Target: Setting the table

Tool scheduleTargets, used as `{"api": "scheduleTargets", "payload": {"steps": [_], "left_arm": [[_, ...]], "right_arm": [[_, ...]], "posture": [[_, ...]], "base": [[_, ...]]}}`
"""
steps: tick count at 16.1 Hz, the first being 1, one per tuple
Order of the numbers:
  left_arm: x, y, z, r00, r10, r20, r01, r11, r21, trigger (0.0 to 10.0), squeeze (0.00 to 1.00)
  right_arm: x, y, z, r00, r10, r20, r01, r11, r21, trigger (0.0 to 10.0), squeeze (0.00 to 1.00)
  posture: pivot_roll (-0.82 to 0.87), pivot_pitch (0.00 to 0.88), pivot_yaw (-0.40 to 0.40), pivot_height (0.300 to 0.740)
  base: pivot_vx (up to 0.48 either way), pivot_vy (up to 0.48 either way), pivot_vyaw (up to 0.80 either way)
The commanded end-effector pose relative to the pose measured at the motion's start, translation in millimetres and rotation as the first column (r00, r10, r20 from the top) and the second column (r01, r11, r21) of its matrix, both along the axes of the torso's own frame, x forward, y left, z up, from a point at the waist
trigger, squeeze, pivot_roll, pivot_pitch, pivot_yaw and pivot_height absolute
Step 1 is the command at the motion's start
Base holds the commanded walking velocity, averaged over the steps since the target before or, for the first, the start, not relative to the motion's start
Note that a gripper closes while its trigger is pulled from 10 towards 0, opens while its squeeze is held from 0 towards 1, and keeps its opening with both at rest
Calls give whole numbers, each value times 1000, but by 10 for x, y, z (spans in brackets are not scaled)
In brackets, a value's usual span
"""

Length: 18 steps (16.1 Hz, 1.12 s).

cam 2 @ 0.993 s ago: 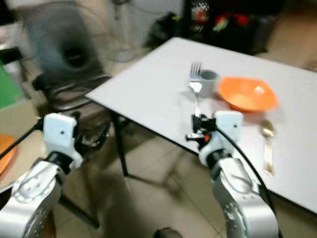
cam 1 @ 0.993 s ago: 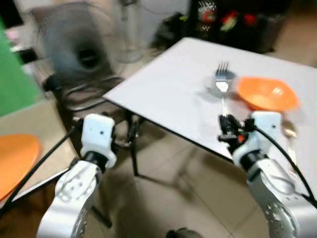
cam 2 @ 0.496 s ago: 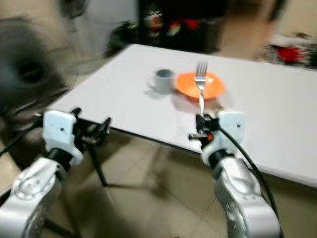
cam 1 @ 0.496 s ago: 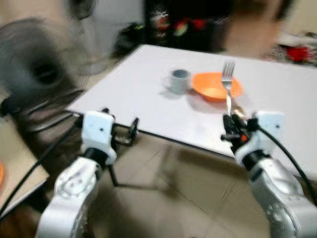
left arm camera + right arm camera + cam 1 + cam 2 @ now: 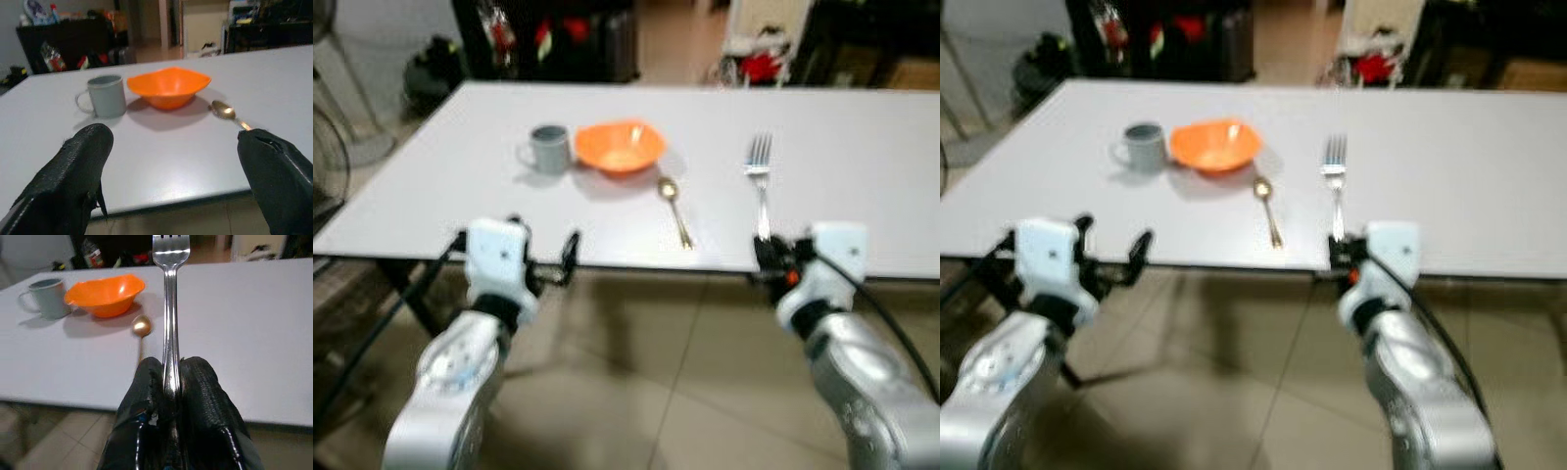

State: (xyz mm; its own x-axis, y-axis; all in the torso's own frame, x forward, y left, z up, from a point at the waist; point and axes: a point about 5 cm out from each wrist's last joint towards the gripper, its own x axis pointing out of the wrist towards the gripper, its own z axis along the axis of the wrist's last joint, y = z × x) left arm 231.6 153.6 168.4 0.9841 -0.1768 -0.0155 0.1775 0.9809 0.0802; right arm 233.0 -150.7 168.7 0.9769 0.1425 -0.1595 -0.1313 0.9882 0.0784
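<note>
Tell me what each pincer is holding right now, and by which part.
The right pincer grips the fork by the lower end of its handle, tines pointing away. The left pincer is open and holds nothing.

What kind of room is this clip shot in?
Probably a dining area in a lived-in home: a plain white table on a tiled floor holds an orange bowl, a grey mug and a spoon, while the right gripper holds a fork. Cluttered dark shelving stands behind.

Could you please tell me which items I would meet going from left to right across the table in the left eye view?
grey mug → orange bowl → gold spoon → fork, held in the right gripper.
</note>
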Motion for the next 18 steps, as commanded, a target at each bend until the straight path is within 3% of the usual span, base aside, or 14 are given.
{"api": "scheduleTargets", "payload": {"steps": [1, 8, 18], "left_arm": [[-16, 45, 20, 1000, 12, 6, -12, 1000, 5, 10000, 0], [-107, 69, -4, 1000, 5, -9, -5, 1000, -7, 10000, 0], [-154, 103, -39, 1000, -14, -24, 14, 1000, 11, 10000, 0]], "right_arm": [[17, 52, 32, 999, 32, 4, -32, 999, -5, 10000, 0], [149, 135, -101, 986, 118, -114, -126, 990, -63, 10000, 0], [274, 212, -226, 974, 160, -158, -171, 984, -55, 10000, 0]], "posture": [[-64, 29, 25, 740], [-37, 27, 14, 740], [-19, 0, 6, 740]], "base": [[0, 0, 0], [258, 0, 0], [340, 0, 0]]}}
